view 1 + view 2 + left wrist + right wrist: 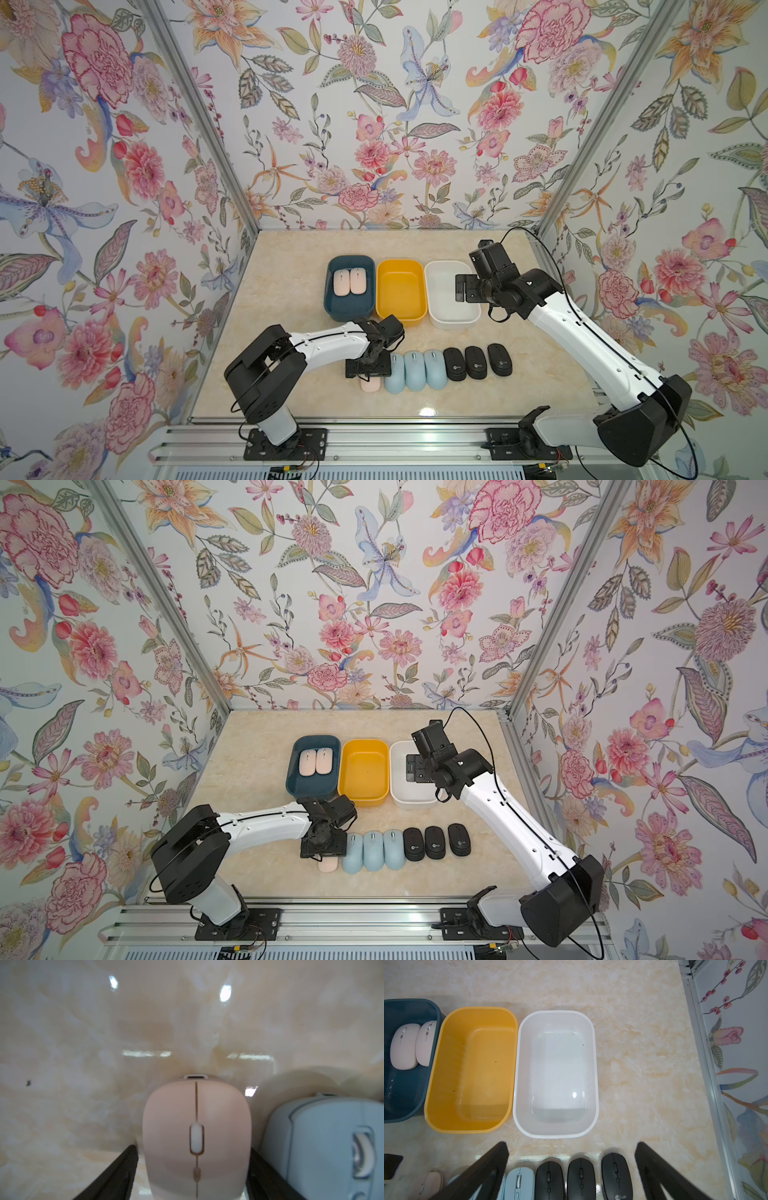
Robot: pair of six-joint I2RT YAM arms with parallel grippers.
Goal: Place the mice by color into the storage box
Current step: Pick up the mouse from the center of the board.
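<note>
A pale pink mouse (197,1136) lies on the table at the left end of the row, and my left gripper (192,1148) straddles it from above (368,368). One finger stands against its side, the other a small gap away. Beside it lie three light blue mice (414,370) and three black mice (476,362). Two more pink mice (350,282) rest in the dark blue box (330,307). My right gripper (572,1147) hangs open and empty above the white box (517,1064).
A yellow box (401,262) stands between the blue and white ones, with nothing in it. The nearest blue mouse (322,1136) lies close against the left gripper's finger. The booth's side walls border the table at left and right.
</note>
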